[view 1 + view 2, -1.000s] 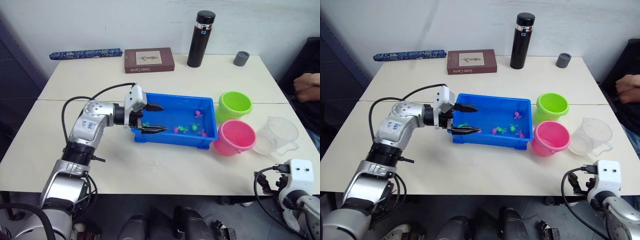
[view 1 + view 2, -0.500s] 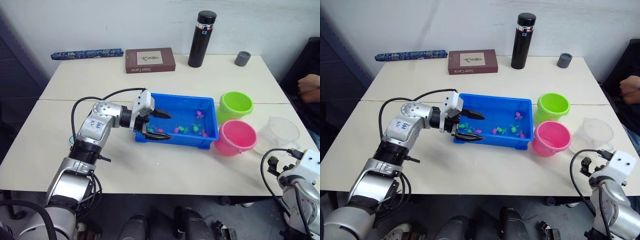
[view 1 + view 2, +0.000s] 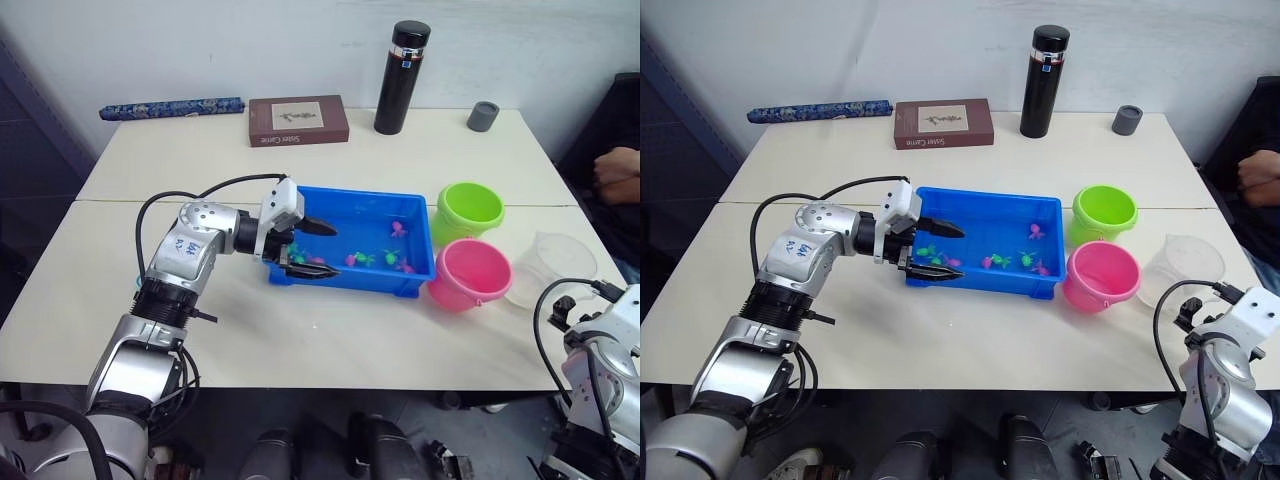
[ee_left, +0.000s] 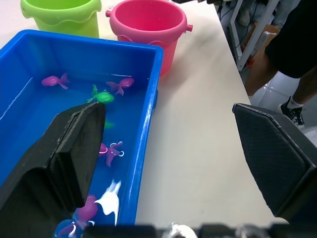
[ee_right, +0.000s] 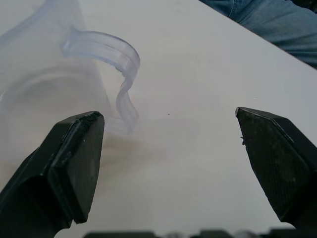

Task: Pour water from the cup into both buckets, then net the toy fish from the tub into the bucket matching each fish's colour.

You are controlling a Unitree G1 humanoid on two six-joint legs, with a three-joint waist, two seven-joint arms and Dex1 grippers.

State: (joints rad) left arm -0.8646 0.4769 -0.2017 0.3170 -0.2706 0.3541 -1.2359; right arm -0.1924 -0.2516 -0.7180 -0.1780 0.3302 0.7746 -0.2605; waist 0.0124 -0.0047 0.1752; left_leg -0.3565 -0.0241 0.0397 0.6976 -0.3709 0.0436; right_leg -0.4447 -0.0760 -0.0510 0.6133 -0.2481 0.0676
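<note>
The tub (image 3: 365,240) is seen mid-bench in the left eye view, the left end effector (image 3: 308,249) spread at its 9 o'clock end. In the left wrist view, toy fish (image 4: 104,96) lie beyond one finger. In the right wrist view, the cup (image 5: 54,84) stands ahead of the spread right end effector (image 5: 168,163), toward 10 o'clock.

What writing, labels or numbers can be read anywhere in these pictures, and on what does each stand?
Book: a line of pale print under its cover picture, too small to read.
Left arm's silver casing: blue handwritten marks, not legible.
Black flask: a small blue mark below its silver band, too small to read.
Tub, buckets, cup: no writing seen.
</note>
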